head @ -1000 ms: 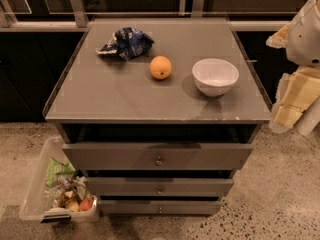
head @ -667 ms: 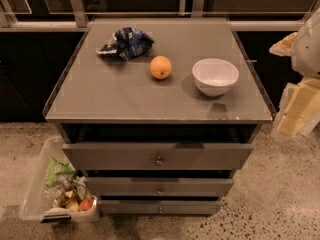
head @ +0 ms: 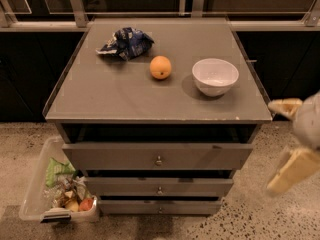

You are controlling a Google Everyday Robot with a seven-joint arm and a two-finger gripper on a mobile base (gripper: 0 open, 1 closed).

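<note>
My gripper (head: 290,140) hangs at the right edge of the camera view, below and beside the front right corner of the grey cabinet top (head: 120,96). Its two pale fingers (head: 285,107) stand apart, open, with nothing between them. The white bowl (head: 215,76) is the nearest thing on the top, on its right side. An orange (head: 160,67) lies left of the bowl. A crumpled blue snack bag (head: 125,42) lies at the back left.
The cabinet has three drawers; the top drawer (head: 157,156) stands slightly pulled out. A clear plastic bin (head: 35,194) with packets and fruit sits on the speckled floor at the lower left. A railing and dark panels run behind the cabinet.
The gripper has dropped from beside the cabinet top's right edge to below its front corner. The bowl, orange and bag have not moved.
</note>
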